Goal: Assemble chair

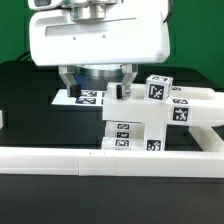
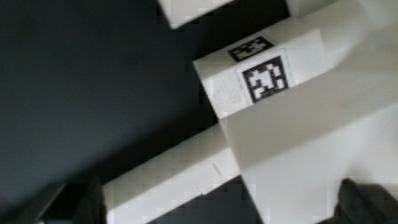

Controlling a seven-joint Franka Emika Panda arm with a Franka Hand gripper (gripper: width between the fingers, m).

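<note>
One gripper (image 1: 98, 82) hangs over the table with its jaws wide and nothing between them, and we read the scene from the exterior view's left. First comes the marker board (image 1: 72, 97), flat on the dark table (image 1: 25, 95) under and behind the fingers. Next, just beside the fingers toward the exterior view's right, stands the chair (image 1: 150, 118), a partly joined stack of white tagged blocks pressed up against the rail (image 1: 60, 157) in front. Its upper bar runs long toward the exterior view's right, away from the jaws. In the wrist view the chair (image 2: 267, 110) crosses the picture slantwise, its tagged face up, reaching between the fingertips. We judge the next grasp needs the jaws astride that bar, across its long axis.
</note>
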